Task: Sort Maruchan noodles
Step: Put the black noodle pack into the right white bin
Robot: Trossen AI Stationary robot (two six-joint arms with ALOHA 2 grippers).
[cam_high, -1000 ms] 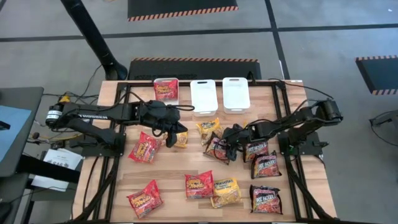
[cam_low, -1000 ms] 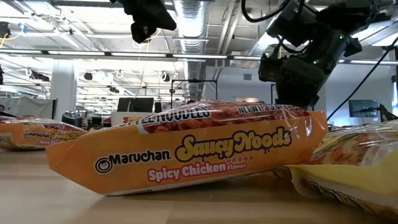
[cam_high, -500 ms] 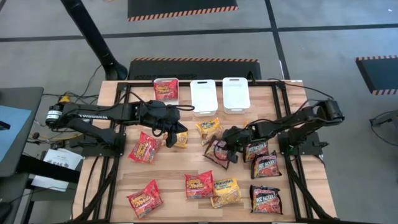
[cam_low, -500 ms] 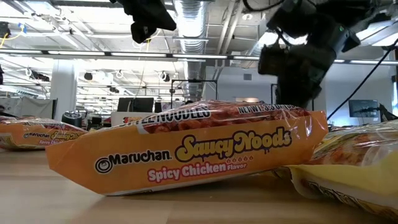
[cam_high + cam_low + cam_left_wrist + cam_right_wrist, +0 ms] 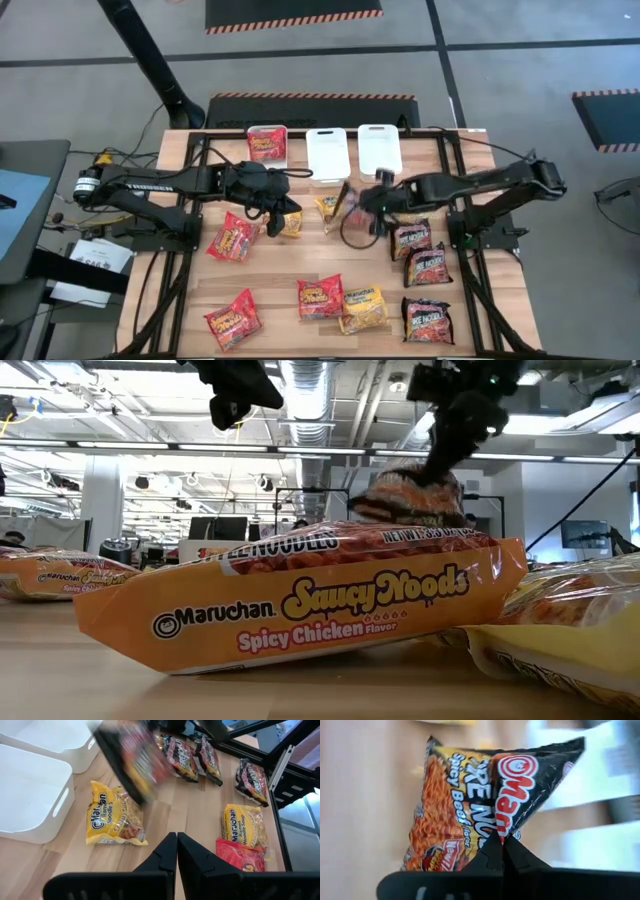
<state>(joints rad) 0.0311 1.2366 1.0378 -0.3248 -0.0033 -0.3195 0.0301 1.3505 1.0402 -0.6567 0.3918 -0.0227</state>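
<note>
Right end effector (image 5: 372,208) is gripping a black noodle packet (image 5: 352,218) (lifted off the bench (image 5: 280,270)) at frame centre; left end effector (image 5: 272,222) is hovering closed, centre-left.

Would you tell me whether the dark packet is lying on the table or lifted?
Lifted: dark packet hangs from the shut right pincer.

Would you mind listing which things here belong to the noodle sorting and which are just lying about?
Belong to the job:
- black packet held by the right gripper
- red packets
- yellow packets
- white trays
- left gripper

Just lying about:
- cables beside the table
</note>
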